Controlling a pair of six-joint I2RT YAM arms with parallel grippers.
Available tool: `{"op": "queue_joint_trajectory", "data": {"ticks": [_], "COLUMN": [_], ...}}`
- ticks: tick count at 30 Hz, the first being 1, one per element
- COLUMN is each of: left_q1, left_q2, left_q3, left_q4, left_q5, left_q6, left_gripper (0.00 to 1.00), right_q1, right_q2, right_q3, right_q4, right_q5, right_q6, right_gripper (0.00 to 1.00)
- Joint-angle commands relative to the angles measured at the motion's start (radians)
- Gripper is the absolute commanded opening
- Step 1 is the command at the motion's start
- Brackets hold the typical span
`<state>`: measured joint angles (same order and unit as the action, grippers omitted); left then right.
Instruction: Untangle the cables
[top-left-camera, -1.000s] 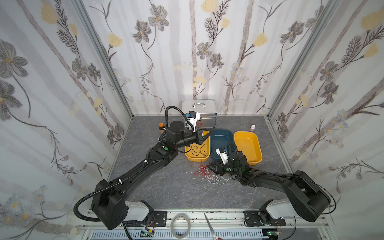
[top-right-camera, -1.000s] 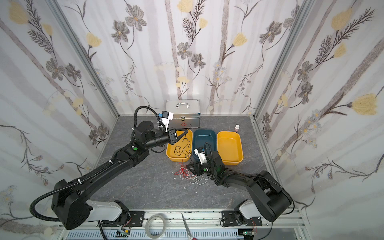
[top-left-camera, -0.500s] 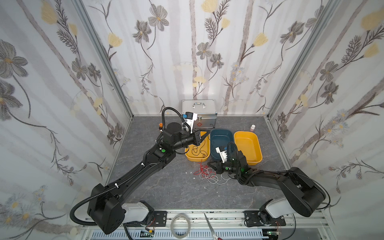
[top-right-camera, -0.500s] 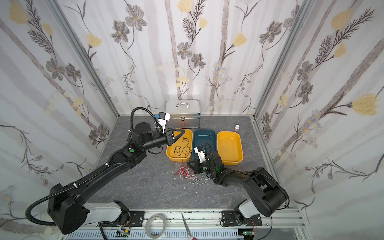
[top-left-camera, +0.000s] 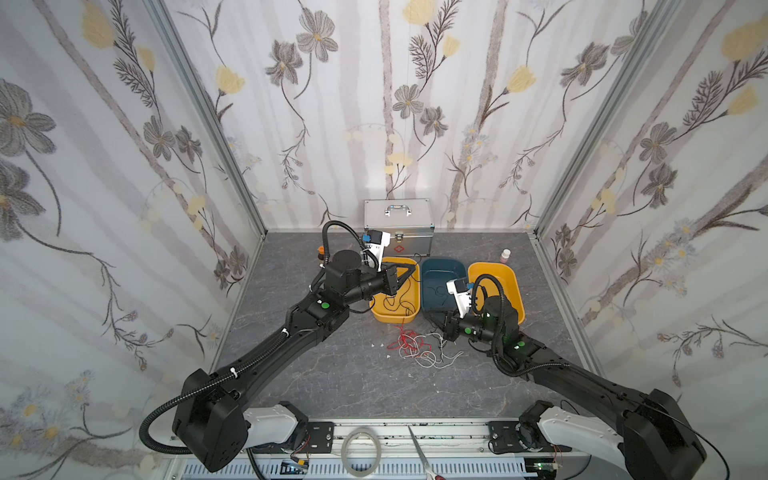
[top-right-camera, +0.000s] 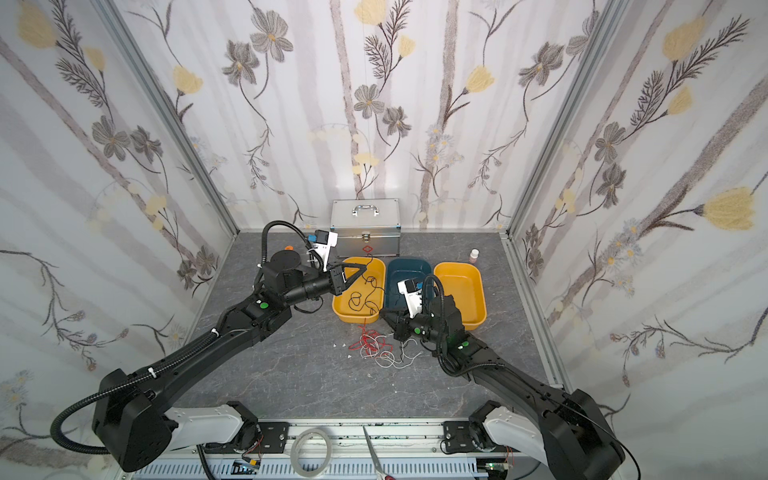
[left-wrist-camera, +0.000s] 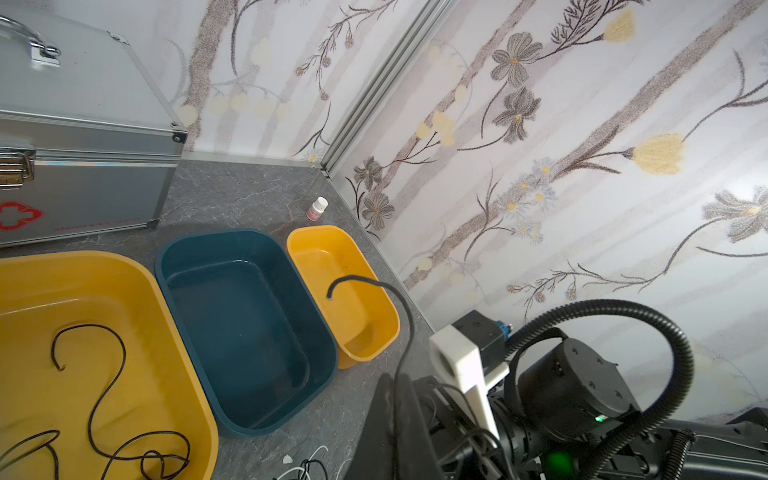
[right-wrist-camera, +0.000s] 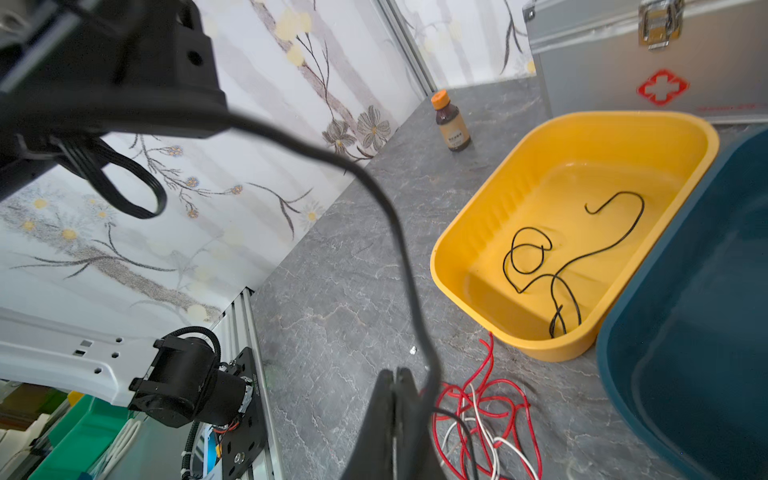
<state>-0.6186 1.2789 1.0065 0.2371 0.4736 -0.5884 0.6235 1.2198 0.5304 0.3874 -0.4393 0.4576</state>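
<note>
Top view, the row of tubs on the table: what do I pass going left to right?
Brown glass bottle with orange cap → left yellow plastic tub → dark teal plastic tub → right yellow plastic tub. I left out the silver case and the small white-capped bottle, since they overlap the tubs.

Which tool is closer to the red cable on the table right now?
Right. The right tool is shut, raised, but nearer the red cable. The left tool is up over the yellow tub, shut on the black cable that trails into it.
</note>
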Motion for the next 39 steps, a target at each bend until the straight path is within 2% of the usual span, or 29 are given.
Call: {"op": "queue_joint_trajectory", "data": {"ticks": [1,6,16,31,39], "left_q1": [0.001,0.001,0.002,0.001,0.002], "left_q2": [-0.012,-0.013,0.001,0.011,0.027], "left_q3": [-0.009,-0.02,-0.031,-0.032,-0.037], "left_q4": [0.044,0.066,0.085,0.116,0.1], "left_q5": [-0.007,0.001,0.018,0.027,0.062], "left_q6": [-0.008,-0.024,-0.035,-0.036,-0.037], "left_gripper": [0.0,0.0,0.0,0.0,0.0], "right_q1": [0.0,-0.004,-0.02,-0.038,-0.039], "right_q2": [-0.058,-0.119,-0.165,-0.17,-0.125], "right_q3": [0.037,0.078,0.207,0.363,0.342], "right_q4": [-0.1,-0.153,-0.243,-0.283,-0.25], "right_q5": [0.047,0.103,0.138,0.11,0.094], "right_q6": [-0.053,-0.097,-0.138,-0.179,-0.166], "right_gripper": [0.0,0.0,0.0,0.01,0.02]}}
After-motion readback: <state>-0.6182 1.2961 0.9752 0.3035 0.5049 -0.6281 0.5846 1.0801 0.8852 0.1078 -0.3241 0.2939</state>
